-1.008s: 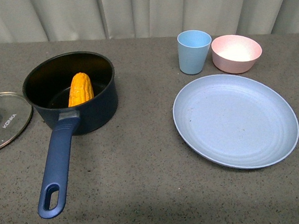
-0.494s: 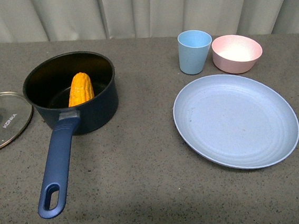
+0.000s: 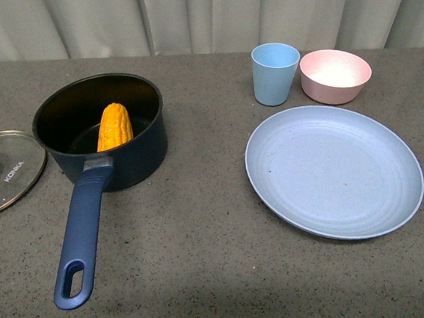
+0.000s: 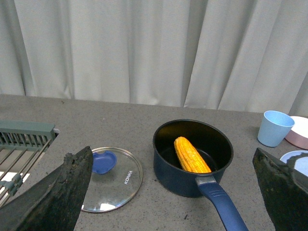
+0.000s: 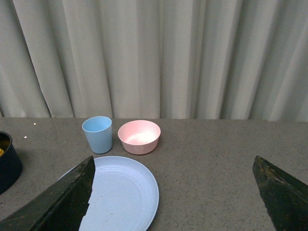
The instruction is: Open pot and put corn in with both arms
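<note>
The dark navy pot (image 3: 132, 148) stands open on the grey table at the left, its long blue handle (image 3: 80, 235) pointing toward me. The yellow corn cob (image 3: 113, 126) leans inside it. The glass KONKA lid (image 3: 7, 175) lies flat on the table left of the pot. Neither arm shows in the front view. In the left wrist view my left gripper (image 4: 178, 192) is open and empty, held back from the pot (image 4: 168, 168), corn (image 4: 191, 155) and lid (image 4: 118, 175). In the right wrist view my right gripper (image 5: 175, 192) is open and empty above the table.
A large light-blue plate (image 3: 334, 170) lies at the right, with a light-blue cup (image 3: 275, 72) and a pink bowl (image 3: 335, 75) behind it. A grey-green wire rack (image 4: 21, 144) shows in the left wrist view. A pale curtain hangs behind the table.
</note>
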Tool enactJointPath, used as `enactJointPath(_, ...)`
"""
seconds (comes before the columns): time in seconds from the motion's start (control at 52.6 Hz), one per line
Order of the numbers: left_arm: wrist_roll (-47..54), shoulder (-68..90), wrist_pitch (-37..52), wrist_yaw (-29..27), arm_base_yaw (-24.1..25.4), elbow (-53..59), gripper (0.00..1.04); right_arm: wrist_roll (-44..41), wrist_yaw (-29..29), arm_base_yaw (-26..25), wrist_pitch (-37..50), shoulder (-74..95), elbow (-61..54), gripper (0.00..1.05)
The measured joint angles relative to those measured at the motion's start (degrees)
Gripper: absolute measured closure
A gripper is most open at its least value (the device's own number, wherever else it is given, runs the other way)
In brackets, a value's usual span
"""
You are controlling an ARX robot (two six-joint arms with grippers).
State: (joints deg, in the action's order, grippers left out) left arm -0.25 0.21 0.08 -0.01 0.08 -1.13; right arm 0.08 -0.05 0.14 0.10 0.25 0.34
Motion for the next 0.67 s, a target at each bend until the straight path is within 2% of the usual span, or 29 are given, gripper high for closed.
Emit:
enactJointPath(0.076, 0.00, 0.00, 0.00, 0.00, 0.00, 0.00, 0.06, -0.04, 0.00, 0.00, 0.00, 0.00, 0.00, 0.10)
enactJointPath(0.665, 0.00, 0.00, 0.00, 0.00, 0.00, 0.00, 0.06, -0.04, 0.00, 0.00, 0.00, 0.00, 0.00, 0.09)
